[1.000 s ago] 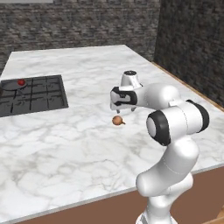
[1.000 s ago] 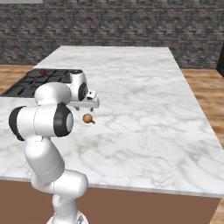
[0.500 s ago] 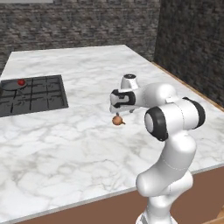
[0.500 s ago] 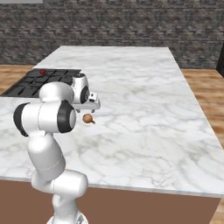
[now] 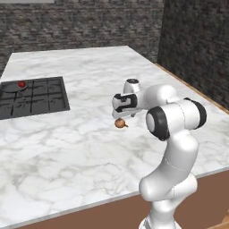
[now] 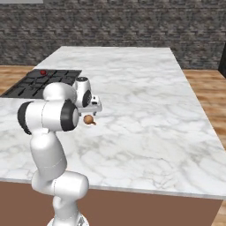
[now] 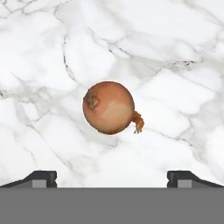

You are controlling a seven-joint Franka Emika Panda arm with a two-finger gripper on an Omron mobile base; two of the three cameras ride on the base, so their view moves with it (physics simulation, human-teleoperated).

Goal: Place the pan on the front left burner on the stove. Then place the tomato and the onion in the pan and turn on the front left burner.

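The white marble bench carries the stove, set flush toward its far left corner. On the stove's left grates sits the dark pan, and the glossy red tomato rests in it. The onion, a tan-brown ball with a small root tuft, lies bare on the bench near its middle, well apart from the stove. The tool hangs just over the onion, fingers spread wide and gripping nothing.
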